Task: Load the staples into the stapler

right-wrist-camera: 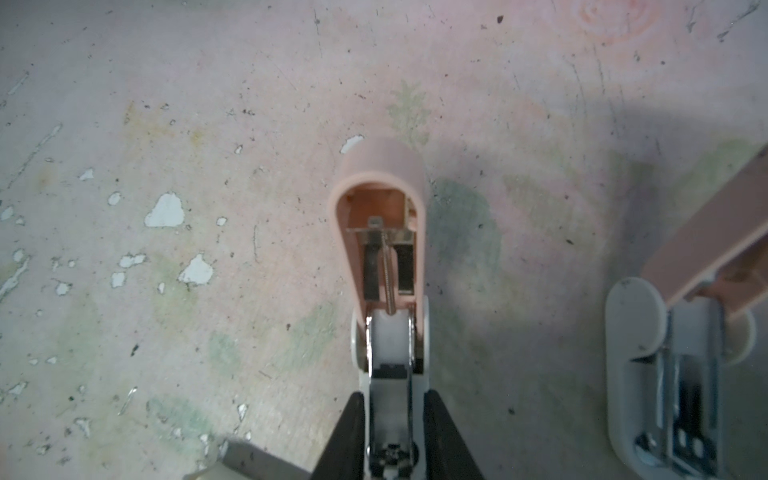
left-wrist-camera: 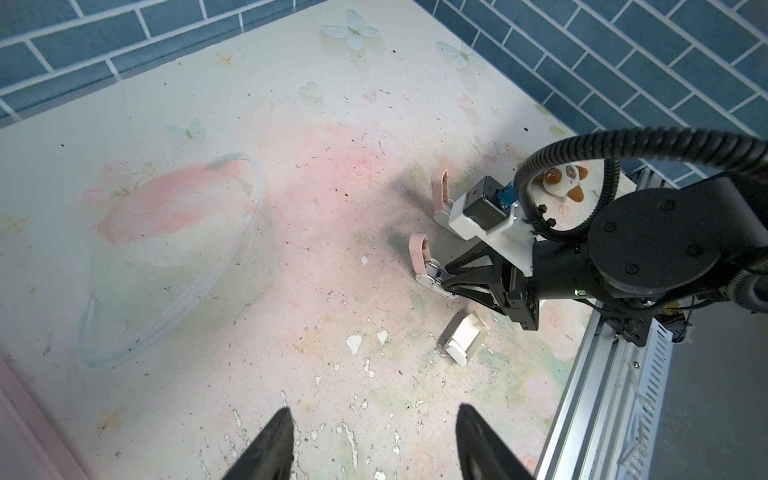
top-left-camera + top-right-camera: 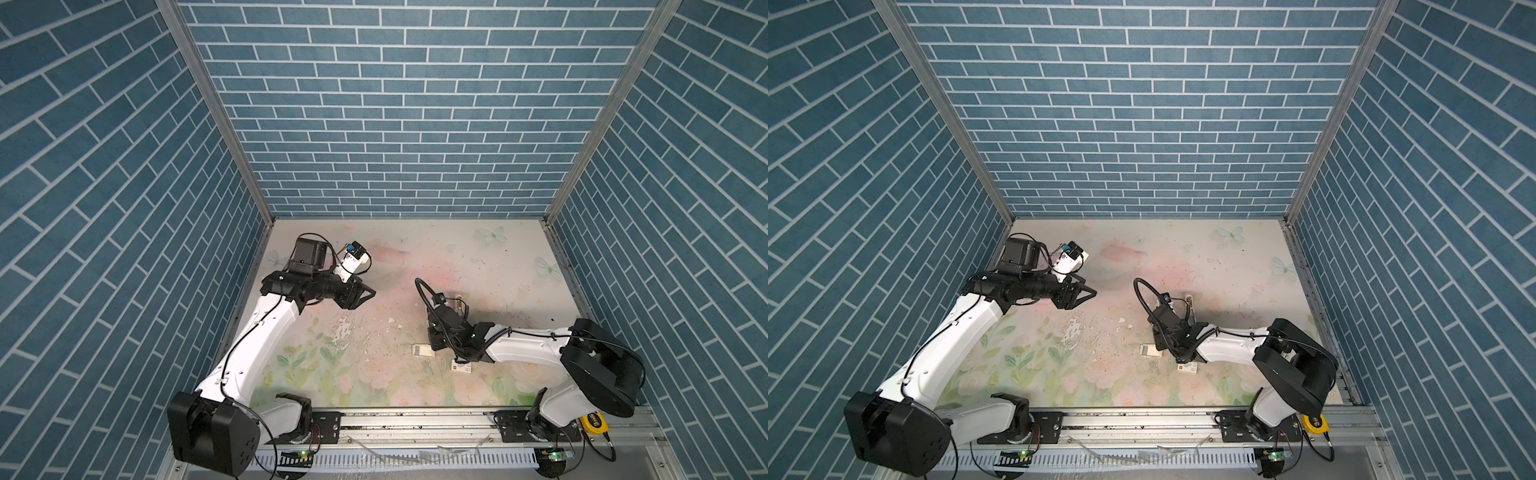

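The right gripper reaches low over the surface at the lower middle of the right wrist view. Its black fingers lie against both sides of the white base of a stapler. No gap shows between them and the base, but I cannot tell whether they are squeezing it. This stapler is hinged open: its pink lid stands up and the metal channel inside is bare. A second stapler, also open, sits near it at the right edge of that frame, apart from the fingers.

In the left wrist view both staplers show right of centre, the gripped stapler below the second one.

The staples lie in their cream-white tray flat on the surface, below the right gripper in that frame and untouched. In both top views the tray lies right of centre, just left of the right wrist, with a white card sleeve bearing a red square near it, lower right.

The left gripper hangs above the left side of the surface, its fingers released, spread apart and empty, well apart from everything.
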### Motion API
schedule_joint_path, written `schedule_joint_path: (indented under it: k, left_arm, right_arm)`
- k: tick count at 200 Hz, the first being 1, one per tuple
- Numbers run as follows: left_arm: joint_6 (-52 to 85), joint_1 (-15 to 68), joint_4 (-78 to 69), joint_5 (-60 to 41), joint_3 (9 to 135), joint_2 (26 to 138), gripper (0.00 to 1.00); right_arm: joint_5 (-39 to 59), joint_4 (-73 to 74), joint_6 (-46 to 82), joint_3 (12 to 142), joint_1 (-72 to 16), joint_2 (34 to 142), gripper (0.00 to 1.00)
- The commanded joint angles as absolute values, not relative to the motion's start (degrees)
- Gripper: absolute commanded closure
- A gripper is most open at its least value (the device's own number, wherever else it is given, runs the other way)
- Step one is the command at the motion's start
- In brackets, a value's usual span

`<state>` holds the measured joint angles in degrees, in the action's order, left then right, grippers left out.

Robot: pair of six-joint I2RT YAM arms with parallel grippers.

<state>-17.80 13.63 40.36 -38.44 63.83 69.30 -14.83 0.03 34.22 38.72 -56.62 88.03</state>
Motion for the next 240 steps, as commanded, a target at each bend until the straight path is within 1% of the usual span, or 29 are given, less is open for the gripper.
schedule_joint_path:
  k: [1, 64, 105, 132, 240]
  left_arm:
    - [-18.34, 13.18, 40.34, -39.02, 63.28, 68.67, 0.36]
    - [-18.42, 13.18, 40.19, -39.02, 63.19, 68.26, 0.36]
    - [-18.61, 13.12, 40.23, -38.59, 63.52, 68.02, 0.36]
    - [-18.57, 13.10, 40.24, -38.67, 63.64, 67.98, 0.36]
    - [-18.50, 13.05, 40.24, -38.50, 62.53, 67.43, 0.36]
  right_arm:
    - [-15.97, -1.95, 34.72, 40.61, -56.94, 88.09, 0.71]
    - [-16.86, -4.03, 32.92, 41.90, -56.95, 84.79, 0.67]
    - [-13.10, -4.57, 31.90, 43.34, -56.45, 82.46, 0.67]
    - [-10.17, -4.87, 31.66, 44.77, -55.72, 83.86, 0.66]
    - [-8.48, -2.64, 31.42, 45.88, -53.36, 88.36, 0.65]
